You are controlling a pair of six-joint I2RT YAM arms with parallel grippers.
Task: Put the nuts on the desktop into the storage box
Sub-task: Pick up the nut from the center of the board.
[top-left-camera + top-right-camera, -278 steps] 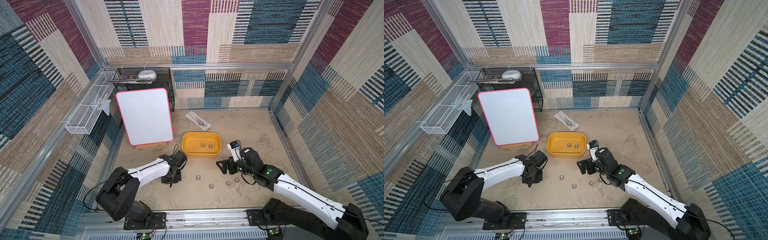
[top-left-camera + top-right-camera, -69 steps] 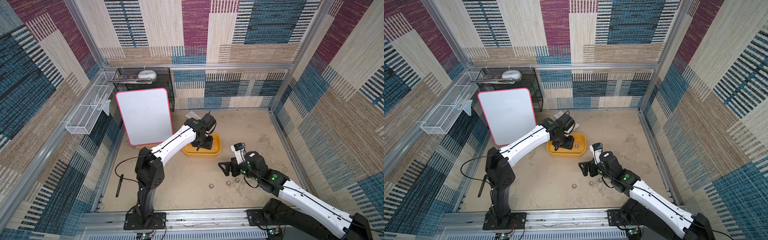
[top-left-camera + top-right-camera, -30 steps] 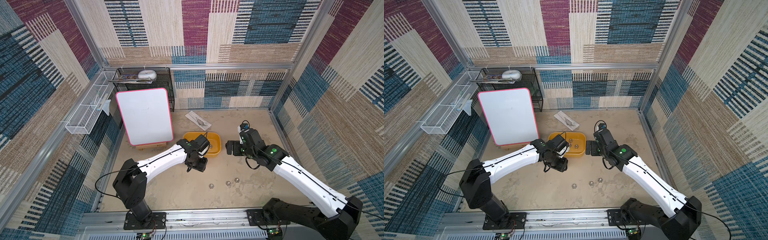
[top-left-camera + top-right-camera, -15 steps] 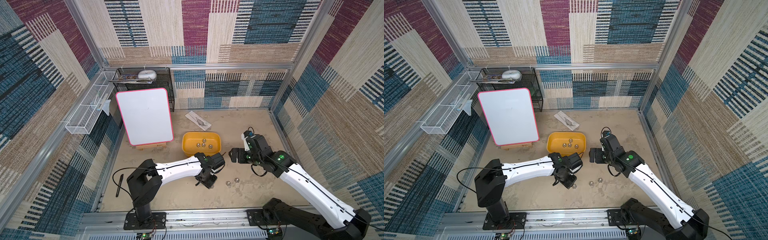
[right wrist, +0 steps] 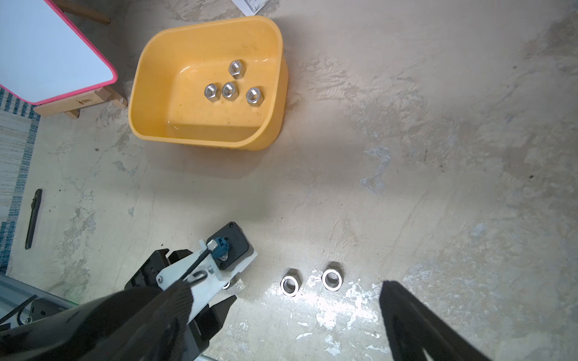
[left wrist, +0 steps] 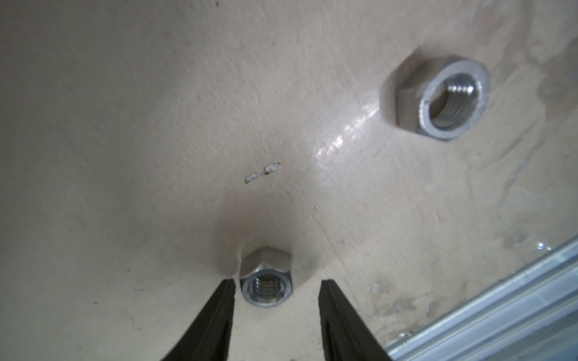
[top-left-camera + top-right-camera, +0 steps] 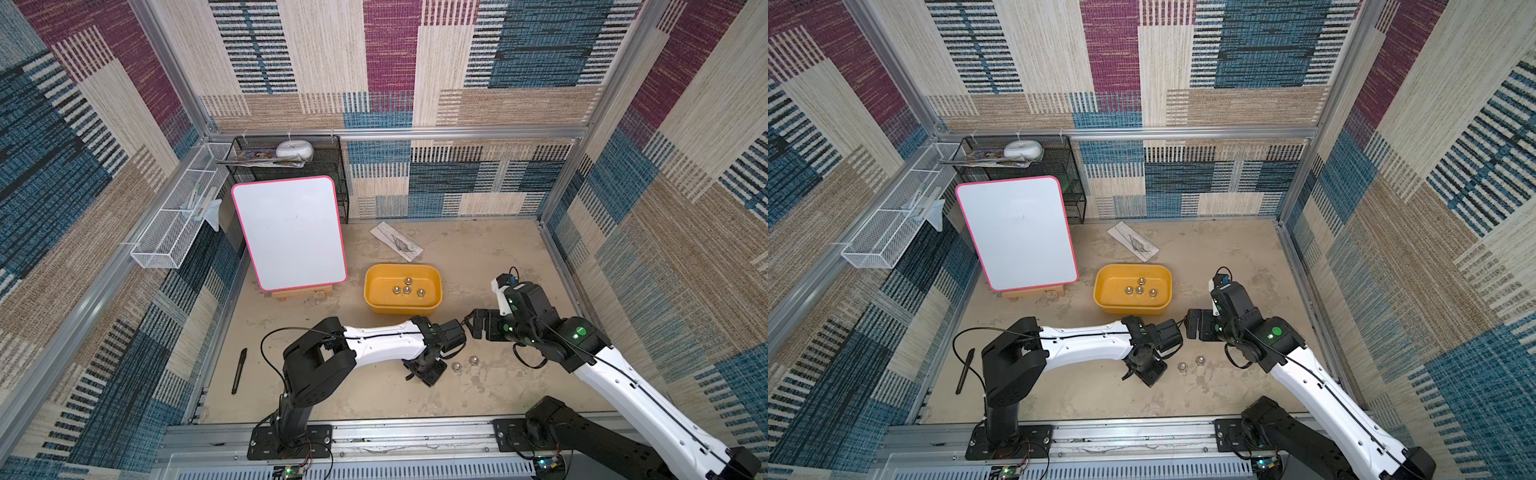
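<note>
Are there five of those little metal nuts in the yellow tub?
No, the right wrist view shows only four nuts lying inside the storage box.

Four shiny nuts [image 7: 407, 289] lie flat in the yellow storage box [image 7: 368, 291]. Three more sit on the tan desktop [image 7: 478, 257], near the box.

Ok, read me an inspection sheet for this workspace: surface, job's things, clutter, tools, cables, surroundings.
Surface: beige desktop, worn grey patches.
Job's things: four hex nuts in the yellow storage box; two loose nuts on the desktop; a third nut inside the left tool.
Clutter: pink-framed whiteboard, black pen, printed paper strip.
Grippers: left tool open, straddling that nut; right tool open, empty.
Cables: black loop at the left arm, another under the right wrist.
Surroundings: woven patterned walls, black mesh rack, white wire basket.
</note>
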